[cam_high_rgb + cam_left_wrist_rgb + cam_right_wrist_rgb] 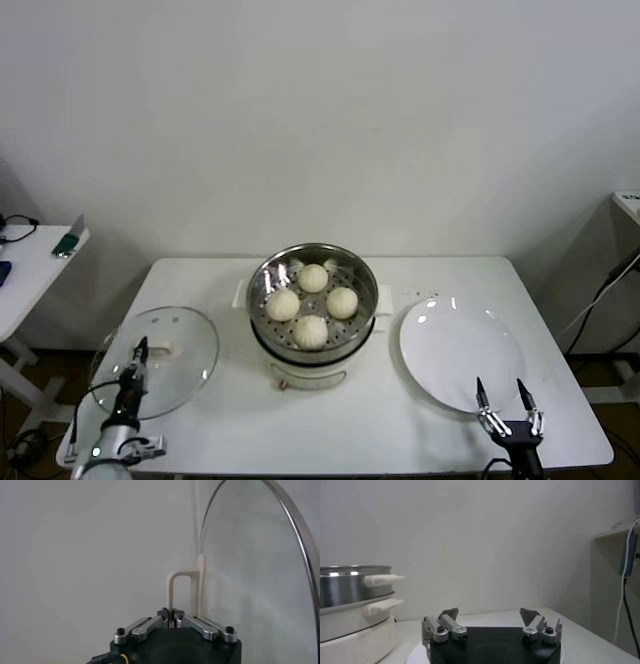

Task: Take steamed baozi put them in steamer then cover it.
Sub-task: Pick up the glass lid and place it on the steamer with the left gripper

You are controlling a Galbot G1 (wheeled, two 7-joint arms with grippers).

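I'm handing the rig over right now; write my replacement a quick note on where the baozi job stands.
Left gripper: shut on the cover's handle, at the table's left side.
Right gripper: open, holding nothing, parked at the near edge of the white plate.
Steamed baozi: all four lie in the steamer at table centre; the plate holds none.
Cover: off the steamer, to its left.
Done: loading the baozi, gripping the cover.
Left: carry the cover over, set it on the steamer, release.
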